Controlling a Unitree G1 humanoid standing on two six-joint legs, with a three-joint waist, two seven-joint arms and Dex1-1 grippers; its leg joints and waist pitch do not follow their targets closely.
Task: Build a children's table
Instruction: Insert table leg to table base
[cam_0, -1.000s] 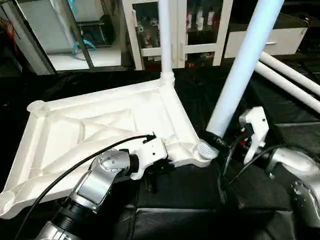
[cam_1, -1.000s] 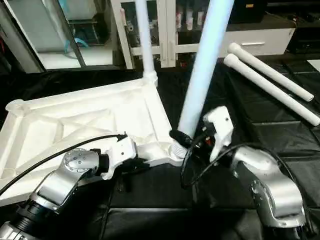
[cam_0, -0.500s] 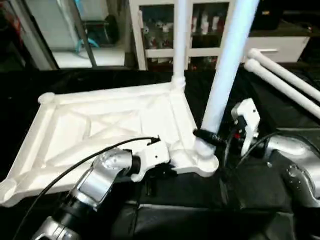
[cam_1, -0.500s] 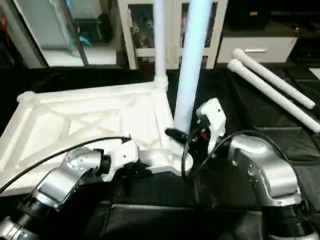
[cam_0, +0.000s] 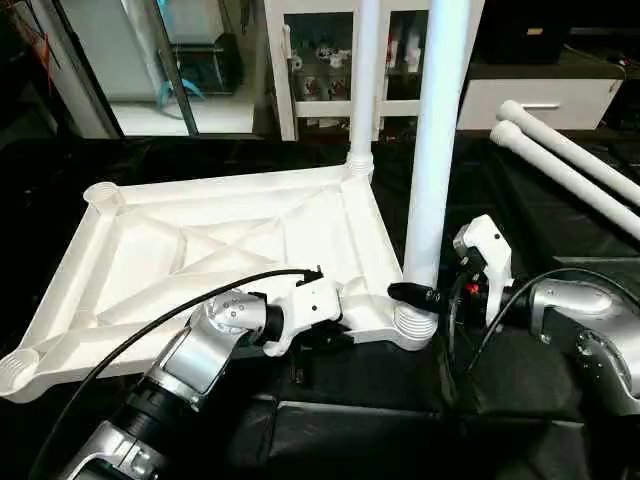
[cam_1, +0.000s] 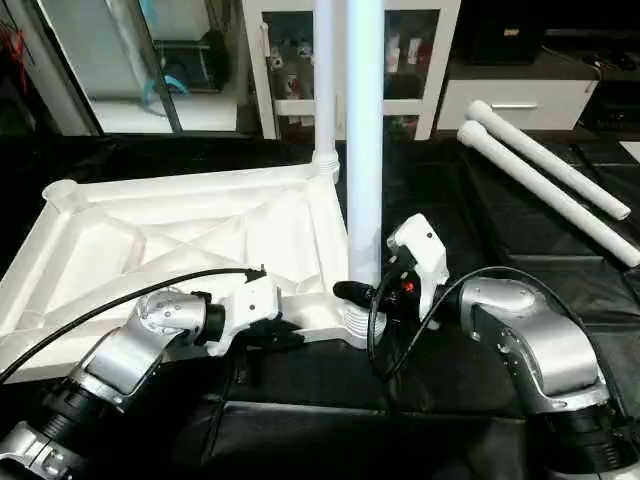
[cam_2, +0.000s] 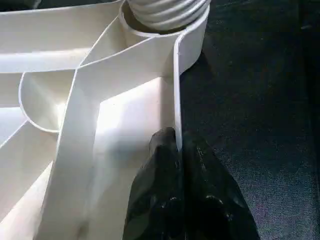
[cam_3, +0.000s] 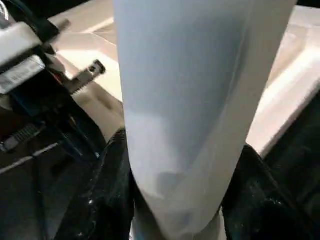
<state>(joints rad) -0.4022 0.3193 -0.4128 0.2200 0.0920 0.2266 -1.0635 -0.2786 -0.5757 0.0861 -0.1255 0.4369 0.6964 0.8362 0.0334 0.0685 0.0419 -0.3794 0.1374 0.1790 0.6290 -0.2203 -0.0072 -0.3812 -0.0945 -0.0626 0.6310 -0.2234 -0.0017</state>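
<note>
The white tabletop (cam_0: 200, 250) lies ribbed side up on the black-covered work table. One white leg (cam_0: 364, 80) stands upright in its far right corner socket. A second leg (cam_0: 437, 150) stands upright with its threaded foot on the near right corner socket (cam_0: 414, 325). My right gripper (cam_0: 412, 294) is shut on this leg just above the socket, and its black fingers (cam_3: 107, 190) press the tube from both sides. My left gripper (cam_2: 177, 142) is shut on the tabletop's near rim, a short way left of that socket.
Two loose white legs (cam_0: 565, 165) lie side by side on the black cover at the right. Behind the work table stand a white glass-door cabinet (cam_0: 320, 70) and a white drawer unit (cam_0: 540, 95). A black cable (cam_0: 150, 320) loops over my left forearm.
The leg in my right gripper has swung from leaning right to upright, its foot now on the near right socket. The camera view has also shifted. The left gripper keeps its hold on the rim.
</note>
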